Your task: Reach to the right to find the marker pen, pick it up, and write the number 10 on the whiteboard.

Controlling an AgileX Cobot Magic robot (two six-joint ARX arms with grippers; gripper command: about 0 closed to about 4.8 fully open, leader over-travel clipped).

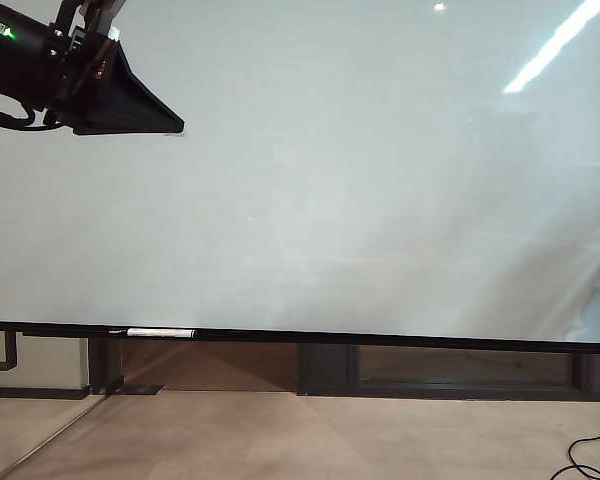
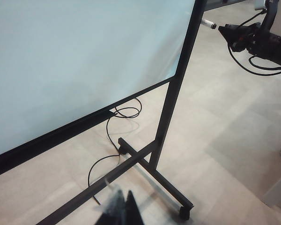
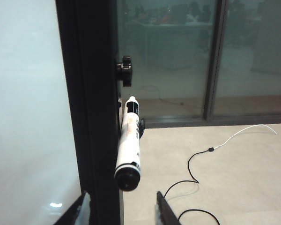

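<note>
I see the right gripper (image 3: 122, 211) with its jaws spread wide and holding nothing; the marker pen (image 3: 129, 145) sits clipped to the side post of the whiteboard (image 3: 28, 117), just ahead of the fingertips and not touching them. The left gripper (image 2: 123, 206) is raised near the board's upper left; I cannot tell its jaw state. The board face is blank.

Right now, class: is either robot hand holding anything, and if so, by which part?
Nothing is held. The right hand is open, its fingers short of the marker pen clipped beside the whiteboard frame. The left hand shows nothing between its fingertips.
</note>
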